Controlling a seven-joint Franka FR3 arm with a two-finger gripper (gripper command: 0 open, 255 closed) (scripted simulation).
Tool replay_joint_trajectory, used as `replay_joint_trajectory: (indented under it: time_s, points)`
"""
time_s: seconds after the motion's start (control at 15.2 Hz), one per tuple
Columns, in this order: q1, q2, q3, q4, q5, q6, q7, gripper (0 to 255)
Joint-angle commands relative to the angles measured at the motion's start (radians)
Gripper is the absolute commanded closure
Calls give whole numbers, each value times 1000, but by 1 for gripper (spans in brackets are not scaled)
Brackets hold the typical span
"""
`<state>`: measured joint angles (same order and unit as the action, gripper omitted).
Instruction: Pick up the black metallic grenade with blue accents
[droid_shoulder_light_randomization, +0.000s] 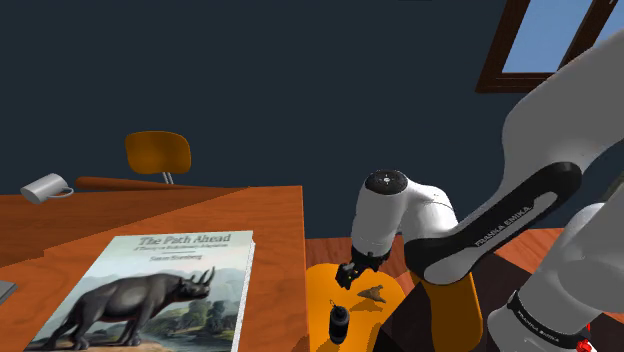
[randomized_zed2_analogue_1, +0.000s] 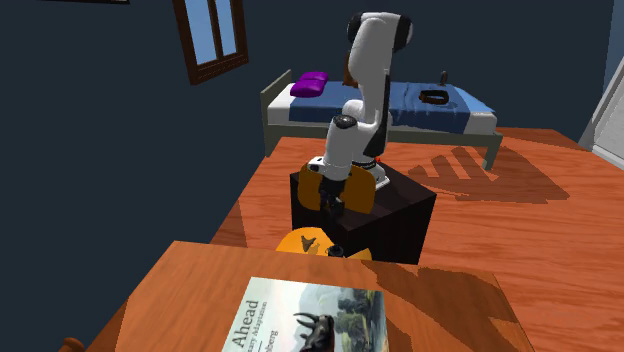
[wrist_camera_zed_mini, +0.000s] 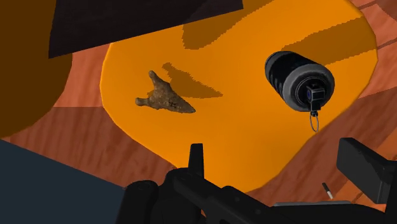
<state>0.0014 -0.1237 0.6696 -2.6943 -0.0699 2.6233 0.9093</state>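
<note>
The tool hangs above an orange round surface beside the stand, fingers wide apart, holding nothing. The grenade, dark with a grey band and blue cap, stands on this surface near its edge, nearer than the tool in the shoulder view. A brown arrowhead-shaped piece lies on the same surface, apart from the grenade. The tabletop to the left carries a book and a mug

You can read "The Path Ahead" across the top of the large flat book with a grey horned animal on its cover, lying on the brown wooden table. The line under the title is too small to tell. The second exterior view shows "Ahead" on that cover. The dark band on the white robot arm reads "FRANKA EMIKA".
</note>
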Motion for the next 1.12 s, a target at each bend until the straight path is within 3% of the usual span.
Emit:
replay_joint_trajectory:
  time_s: [0.0, 0.13, 0.33, 0.86, 0.99, 1.06]
  points:
    - [-39, 103, 39, 27, -149, 56, 142, 0]
    - [-44, 226, 32, 78, -357, 82, 323, 0]
    - [53, 387, -68, 170, -598, 95, 541, 0]
    - [171, 527, -210, 232, -798, 145, 707, 0]
    - [178, 536, -219, 236, -810, 149, 717, 0]
    - [178, 537, -220, 236, -811, 150, 717, 255]
